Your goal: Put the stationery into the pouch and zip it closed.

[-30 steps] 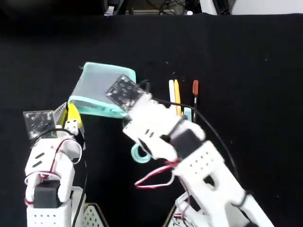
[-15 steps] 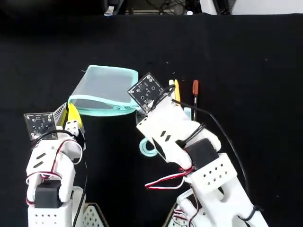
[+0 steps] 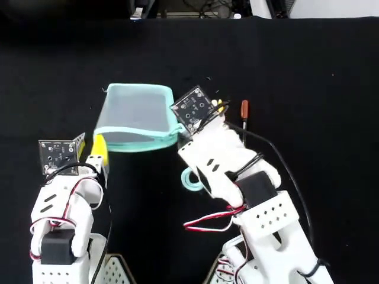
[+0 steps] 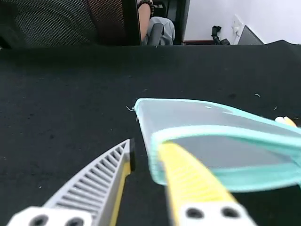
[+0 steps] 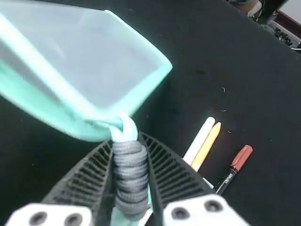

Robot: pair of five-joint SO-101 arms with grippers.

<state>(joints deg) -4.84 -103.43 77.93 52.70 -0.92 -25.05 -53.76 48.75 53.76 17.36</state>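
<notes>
Evidently the right hand (image 5: pixel 126 141), clenched on the grey zip pull (image 5: pixel 128 169), has dragged the translucent mint-green pouch (image 3: pixel 135 112) towards the white and yellow pens (image 5: pixel 207 143) lying unpacked on the black desk (image 3: pixel 308 71), while the left hand (image 4: pixel 145 148) gapes released at its far corner.

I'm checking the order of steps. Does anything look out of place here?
No. The right gripper is shut on the pull cord of the pouch, and the pens lie on the table beside the pouch, not in it. The pouch looks empty through its clear side.
</notes>
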